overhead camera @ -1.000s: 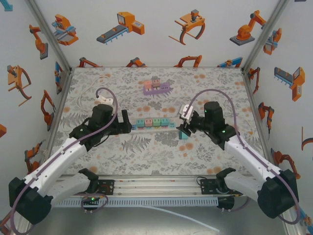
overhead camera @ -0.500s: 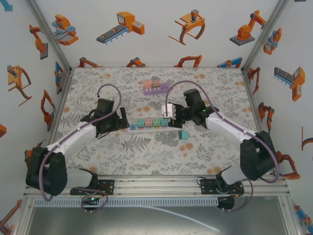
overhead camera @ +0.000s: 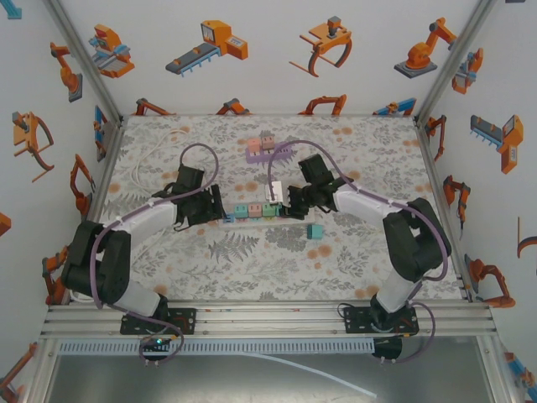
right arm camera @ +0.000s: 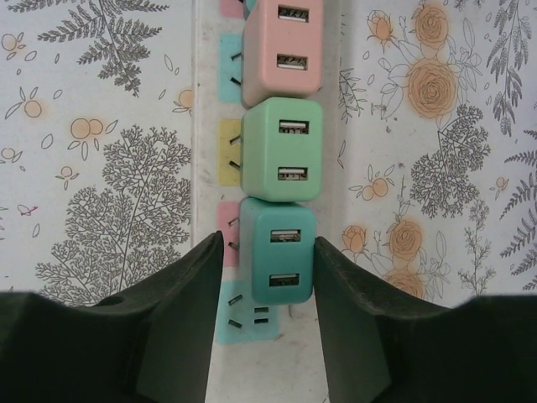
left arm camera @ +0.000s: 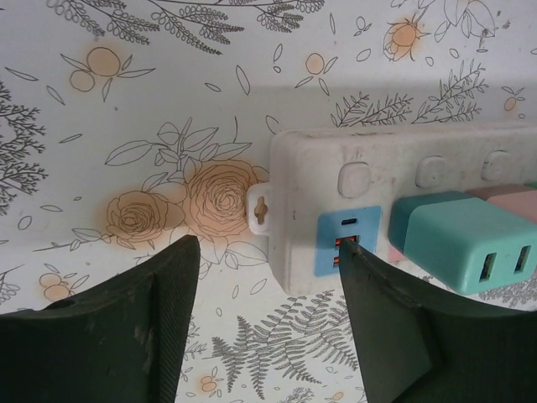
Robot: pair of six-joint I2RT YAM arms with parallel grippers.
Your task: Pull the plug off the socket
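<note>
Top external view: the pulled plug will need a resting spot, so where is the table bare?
Bare: the near table between the power strip and the arm bases, apart from the loose teal plug. Crowded: the middle, where left hand and right hand sit at the strip's ends, and around the far purple strip.

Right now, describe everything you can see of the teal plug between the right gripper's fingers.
The teal plug is a boxy, matte plastic USB charger with rounded corners and two ports on its face. It sits in the white power strip, last in the row, touching a green plug. The open right gripper straddles it.
</note>
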